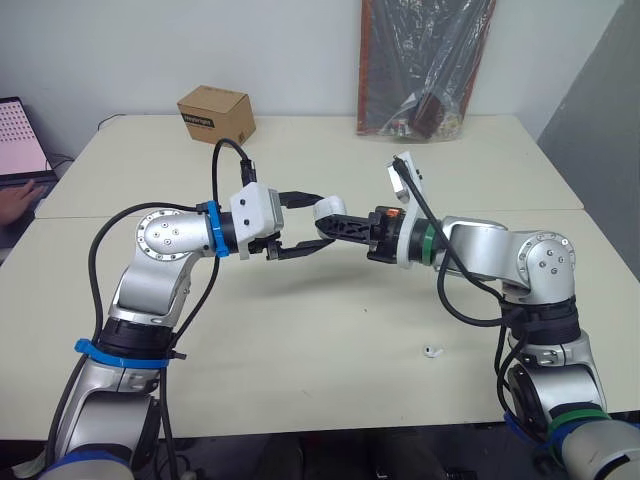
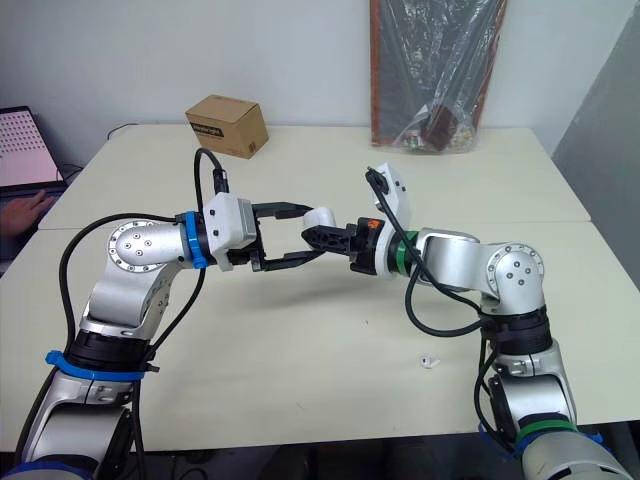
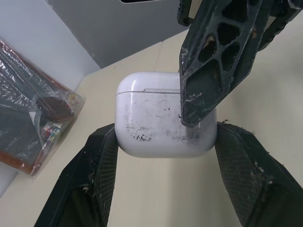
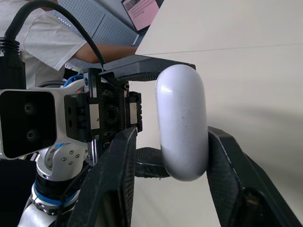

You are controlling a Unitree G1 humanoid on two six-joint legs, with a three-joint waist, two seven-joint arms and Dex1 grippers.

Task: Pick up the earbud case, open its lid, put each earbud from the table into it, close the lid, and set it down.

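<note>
The white earbud case [image 3: 165, 113] hangs in mid-air over the middle of the table, lid closed. My left gripper [image 1: 305, 222] is shut on it, one black finger against each side of the case. My right gripper [image 1: 338, 224] reaches in from the opposite side and stands open around the case [image 4: 182, 123]. One right finger [image 4: 227, 165] rests on one face; the other [image 4: 118, 170] stands a small gap off the opposite face. A single white earbud [image 1: 432, 351] lies on the table near the front edge, right of centre.
A brown cardboard box [image 1: 216, 113] stands at the back left of the table [image 1: 300, 350]. A plastic-wrapped dark bundle [image 1: 425, 70] leans on the wall at the back right. A person's hand [image 1: 14, 200] rests by a laptop [image 1: 20, 140] at the far left.
</note>
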